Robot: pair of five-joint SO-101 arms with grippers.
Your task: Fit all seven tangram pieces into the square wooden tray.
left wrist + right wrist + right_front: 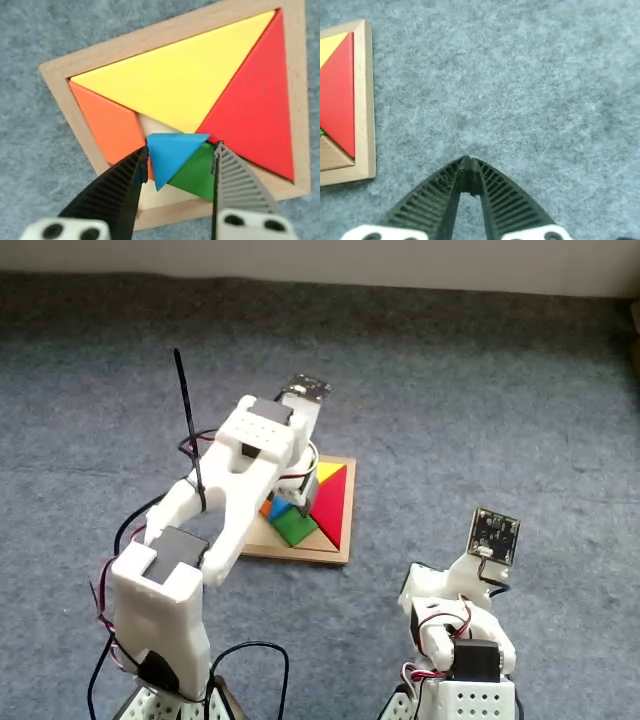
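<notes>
Wooden tray [165, 35] lies right under the left gripper [181, 147], with a yellow piece [175, 85], red piece [255, 115], orange piece, green piece and plain wooden piece already flat inside. Its fingers are closing on a blue triangle [172, 152] between their tips, tilted over the green piece and bare wood. By my count this sixth piece still needs seating, then one more. The right gripper [470, 172] hangs closed over carpet [520, 75], the tray off to its side.

Both arms have white plastic shells and black servos. The left arm [230, 500] trails black and red cables and an upright black tie [185, 390]. The right arm [455, 625] carries a black board [495, 533]. The fingers [117, 190] are black and ribbed.
</notes>
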